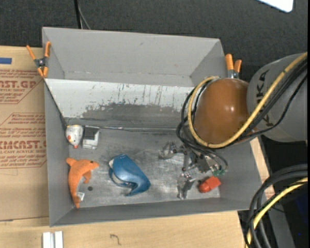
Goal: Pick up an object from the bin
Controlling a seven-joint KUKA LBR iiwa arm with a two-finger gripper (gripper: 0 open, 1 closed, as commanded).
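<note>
From the camera above, my arm [281,99] comes in from the view's right. The brown domed cover [219,112] on my wrist hangs over the right end of the grey metal bin [129,56], looped about with black and yellow cables [188,123]. Below the cover my jaws are down close to the bin's floor, in its front right part (the side nearest the camera). Their metal parts show as a tangle under the cables, and I cannot tell whether they stand open or closed.

The thing nearest to them is a small red piece [209,184]. It lies on the floor just beside them, on the view's right, and I cannot tell whether it touches them.

To the left, near the middle of the floor's front, lies a blue rounded thing [128,174] (shaped rather like a little shoe), apart from my jaws. Further left an orange toy dolphin [78,177] lies lengthwise along the left wall. Behind it, in the floor's back left corner, sits a small white figure [74,135] with a red spot. A white and grey block [91,138] is just beside it on the right. Both are well apart from my jaws.
</note>
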